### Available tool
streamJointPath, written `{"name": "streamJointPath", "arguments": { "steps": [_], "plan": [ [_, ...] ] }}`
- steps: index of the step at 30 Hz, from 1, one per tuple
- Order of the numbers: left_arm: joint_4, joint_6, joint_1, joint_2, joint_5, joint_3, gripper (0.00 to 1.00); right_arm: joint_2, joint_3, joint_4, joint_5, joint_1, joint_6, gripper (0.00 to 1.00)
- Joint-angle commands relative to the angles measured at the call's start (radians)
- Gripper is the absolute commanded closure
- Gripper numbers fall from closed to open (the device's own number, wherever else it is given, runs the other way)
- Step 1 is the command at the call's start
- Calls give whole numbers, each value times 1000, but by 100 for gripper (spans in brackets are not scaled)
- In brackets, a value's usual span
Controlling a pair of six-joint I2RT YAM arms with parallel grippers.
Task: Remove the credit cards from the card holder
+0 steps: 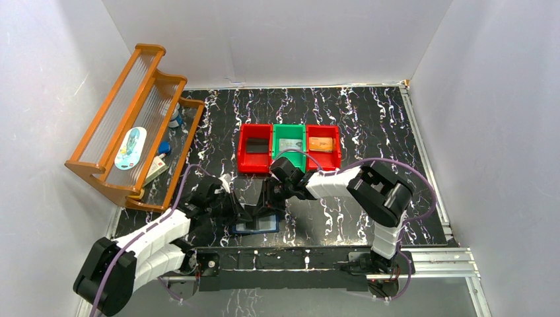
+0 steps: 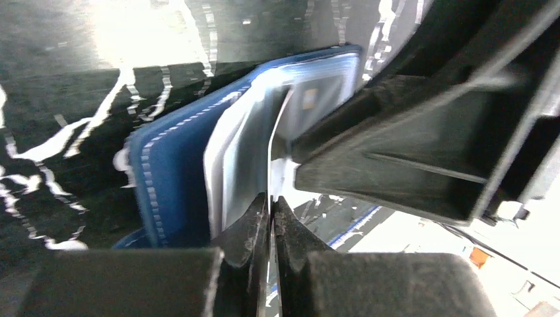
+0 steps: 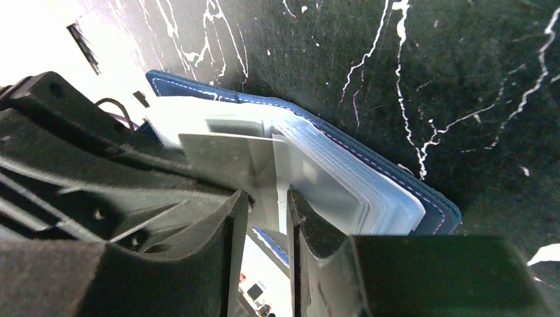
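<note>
Navy card holder (image 1: pixel 256 226) lies open on the marbled table (image 1: pixel 370 125), near its front edge. Left gripper (image 2: pixel 269 210) pinches a dark card at the holder. Right gripper (image 3: pixel 264 198) straddles a sleeve's edge, jaws apart. 3 bins (image 1: pixel 288 125) stand beyond.

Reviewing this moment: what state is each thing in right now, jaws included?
card holder: lying open on the table, sleeves fanned up.
left gripper: jaws shut on a dark card.
right gripper: jaws apart, a sleeve edge in the gap.
left red bin: holds a dark card.
green bin: holds a silver-grey card.
right red bin: holds an orange card.
</note>
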Motion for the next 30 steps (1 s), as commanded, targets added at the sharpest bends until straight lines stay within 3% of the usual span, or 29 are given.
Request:
{"name": "streamJointPath", "arguments": {
  "steps": [1,8,13,14,17,20,24,28,30],
  "plan": [
    [-61,38,3,-10,-5,58,100,22,-33,-63,54,5,-19,63],
    [-221,128,3,-72,-121,186,100,-79,-11,-124,154,-12,-67,59],
    [-346,264,3,-70,-229,365,100,-221,-15,-198,299,-16,-93,56],
    [-351,304,3,-63,-249,407,100,-253,-24,-201,329,-16,-96,52],
    [-343,434,3,-2,-322,529,100,-348,-54,-225,436,-19,-96,35],
    [-309,609,3,103,-338,647,100,-416,-79,-265,519,-26,-93,25],
    [-259,816,5,240,-405,749,100,-476,-96,-326,621,-28,-83,20],
    [-171,1071,6,340,-331,791,100,-549,-127,-366,720,-28,-79,18],
    [-121,1149,10,382,-367,810,100,-592,-146,-368,756,-30,-84,17]
  ]
}}
